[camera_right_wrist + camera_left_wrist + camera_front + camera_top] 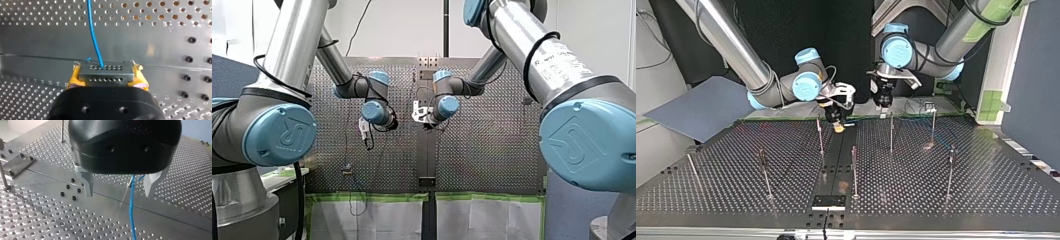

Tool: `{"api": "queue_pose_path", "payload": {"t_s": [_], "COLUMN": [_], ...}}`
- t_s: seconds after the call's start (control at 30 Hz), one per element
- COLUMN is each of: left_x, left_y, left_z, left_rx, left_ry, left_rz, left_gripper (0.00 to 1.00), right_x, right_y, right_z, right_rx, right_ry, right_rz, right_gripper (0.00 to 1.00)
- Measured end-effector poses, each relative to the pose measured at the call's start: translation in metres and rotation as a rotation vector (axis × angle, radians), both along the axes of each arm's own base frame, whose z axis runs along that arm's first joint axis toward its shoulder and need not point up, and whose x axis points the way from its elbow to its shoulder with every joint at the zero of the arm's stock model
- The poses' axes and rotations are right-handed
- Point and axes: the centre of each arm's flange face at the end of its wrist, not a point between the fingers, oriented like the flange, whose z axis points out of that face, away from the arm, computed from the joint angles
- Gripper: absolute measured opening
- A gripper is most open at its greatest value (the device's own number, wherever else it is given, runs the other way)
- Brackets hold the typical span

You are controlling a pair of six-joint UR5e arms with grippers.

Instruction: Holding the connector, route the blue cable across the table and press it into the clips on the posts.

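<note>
Front view: two arms reach over a perforated table [492, 150]. My left gripper [366, 134] and my right gripper [426, 119] hang near each other over the table's middle, not touching. Their fingers are too small to read here.

Top view: my right gripper, at the view's left, points down near the table's far edge by the middle seam. Its yellow pads [839, 128] are well above the surface. My left gripper stands just beside it, toward the view's right. Thin upright posts [854, 170] stand spread across the table.

Left wrist view: the left gripper's two metal fingers [87, 183] are spread wide apart and hold nothing. The blue cable [131, 205] runs between them, nearer one finger and touching neither, then on over the table.

Right wrist view: the right gripper's yellow pads are clamped on both sides of a metal connector [105, 72]. The cable leaves a hole in the connector's face and runs ahead over the table.
</note>
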Motion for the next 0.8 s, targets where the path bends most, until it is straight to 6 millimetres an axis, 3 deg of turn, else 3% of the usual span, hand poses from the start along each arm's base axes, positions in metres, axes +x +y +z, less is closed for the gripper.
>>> {"api": "queue_pose_path", "payload": {"t_s": [0.5,0.8], "left_x": [0.038,0.045], "left_y": [-0.024,-0.03], "left_z": [-0.032,-0.031], "left_rx": [0.01,-0.007], "left_ry": [0.02,-0.001], "left_rz": [-0.013,-0.019], "left_gripper": [1.0,1.0], "right_x": [-0.007,-0.008], "right_y": [0.0,-0.001], "right_z": [0.003,0.003], "right_rx": [0.02,0.019], "right_ry": [0.023,0.021], "right_rz": [-0.018,-0.021], "right_gripper": [0.0,0.0]}}
